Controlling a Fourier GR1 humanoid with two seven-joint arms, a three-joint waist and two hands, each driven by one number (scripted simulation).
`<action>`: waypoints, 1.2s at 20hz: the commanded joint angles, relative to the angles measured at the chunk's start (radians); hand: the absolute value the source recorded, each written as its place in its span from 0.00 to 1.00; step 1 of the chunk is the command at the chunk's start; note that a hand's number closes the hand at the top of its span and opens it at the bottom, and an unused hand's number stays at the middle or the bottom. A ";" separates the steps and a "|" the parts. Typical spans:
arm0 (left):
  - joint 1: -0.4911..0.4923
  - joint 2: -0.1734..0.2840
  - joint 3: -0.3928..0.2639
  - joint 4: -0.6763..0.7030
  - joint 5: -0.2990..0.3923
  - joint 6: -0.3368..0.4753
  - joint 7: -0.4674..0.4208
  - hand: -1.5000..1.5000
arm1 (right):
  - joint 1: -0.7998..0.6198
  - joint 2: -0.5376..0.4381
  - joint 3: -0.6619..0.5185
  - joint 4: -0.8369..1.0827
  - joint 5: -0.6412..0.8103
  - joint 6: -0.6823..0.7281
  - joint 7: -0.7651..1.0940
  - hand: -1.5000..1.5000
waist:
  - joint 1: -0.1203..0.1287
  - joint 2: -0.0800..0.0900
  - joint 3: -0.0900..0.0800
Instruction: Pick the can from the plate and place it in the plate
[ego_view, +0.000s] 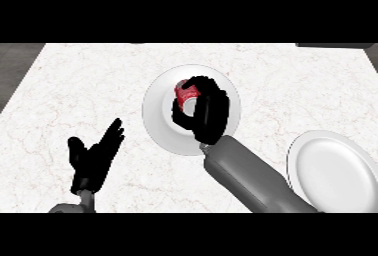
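- Left hand (94, 155): lower left of the frame, over the white marbled surface (74, 90), fingers straight and spread, pointing up-right, holding nothing.
- Second plate (336, 167): white, round, at the lower right edge of the frame, partly hidden behind the right forearm (247, 180); nothing lies on it.
- Right forearm: grey, runs from the lower right of the frame up toward the centre.
- Right hand (208, 112): centre of the frame, above the first plate, fingers and thumb curled round the can.
- Can (184, 91): red with a pale end, tilted, within the right hand's grasp, over the first plate.
- First plate (159, 115): white, round, centre of the frame, well apart from the second plate.
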 joint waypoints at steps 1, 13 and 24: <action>-0.011 -0.012 -0.008 0.016 -0.017 0.018 0.037 0.50 | -0.058 0.005 -0.033 0.159 -0.177 -0.126 -0.166 1.00 | 0.002 0.004 -0.002; -0.040 -0.010 -0.002 0.015 -0.002 -0.007 0.039 0.50 | -0.110 0.005 -0.220 0.348 -0.561 0.280 -0.514 0.00 | 0.023 0.016 -0.001; -0.003 -0.023 -0.001 -0.031 -0.003 0.017 0.061 0.50 | -0.049 -0.002 -0.533 0.293 -0.893 0.322 -1.039 0.00 | 0.004 0.007 0.000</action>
